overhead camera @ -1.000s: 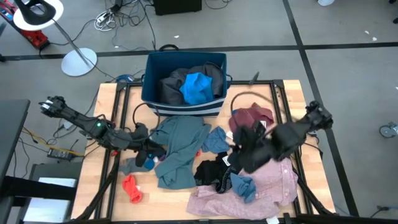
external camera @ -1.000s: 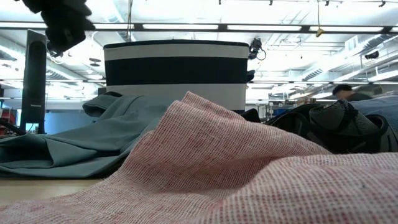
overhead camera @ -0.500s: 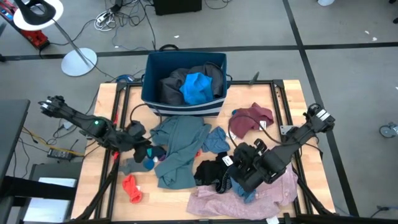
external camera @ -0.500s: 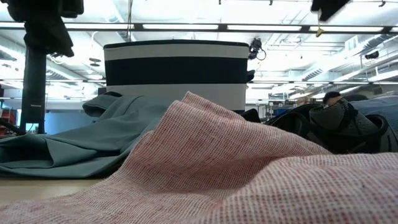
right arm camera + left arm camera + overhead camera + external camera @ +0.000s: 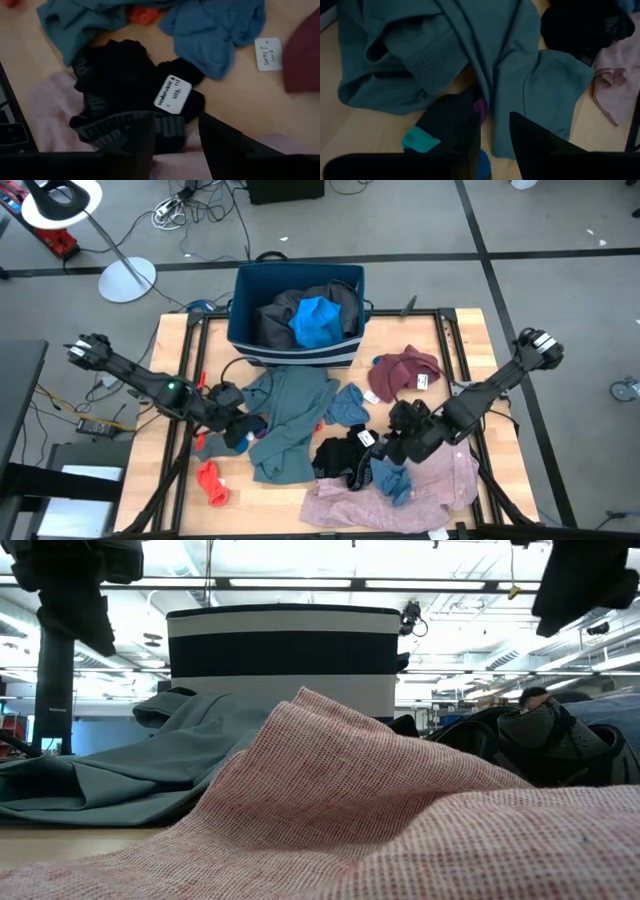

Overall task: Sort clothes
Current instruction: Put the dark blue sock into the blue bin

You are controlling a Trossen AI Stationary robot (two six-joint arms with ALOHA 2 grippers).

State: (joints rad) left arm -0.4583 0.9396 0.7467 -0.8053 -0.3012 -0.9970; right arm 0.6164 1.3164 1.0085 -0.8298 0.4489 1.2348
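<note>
Clothes lie spread on the table: a teal-grey garment (image 5: pixel 285 420), a blue piece (image 5: pixel 348 405), a maroon piece (image 5: pixel 400 370), a black garment with a white tag (image 5: pixel 340 455), a large pink shirt (image 5: pixel 435 480) and a small red piece (image 5: pixel 212 480). My left gripper (image 5: pixel 238 430) is open, above a black sock with a teal toe (image 5: pixel 442 122) beside the teal-grey garment (image 5: pixel 470 55). My right gripper (image 5: pixel 400 445) is open, above the black garment (image 5: pixel 125 80). In the low view both grippers, left (image 5: pixel 75 590) and right (image 5: pixel 590 585), are well above the cloth.
A dark blue bin with white stripes (image 5: pixel 296 348) stands at the table's far edge, holding bright blue (image 5: pixel 317 320) and dark grey (image 5: pixel 280 315) clothes. A small blue piece (image 5: pixel 392 480) lies on the pink shirt. Bare wood shows at the table's near left and far right.
My right gripper has come down from high above the table to well above the black garment, its arm stretching toward the table's right edge. My left gripper has stayed over the sock and sunk a little. The clothes have not moved.
</note>
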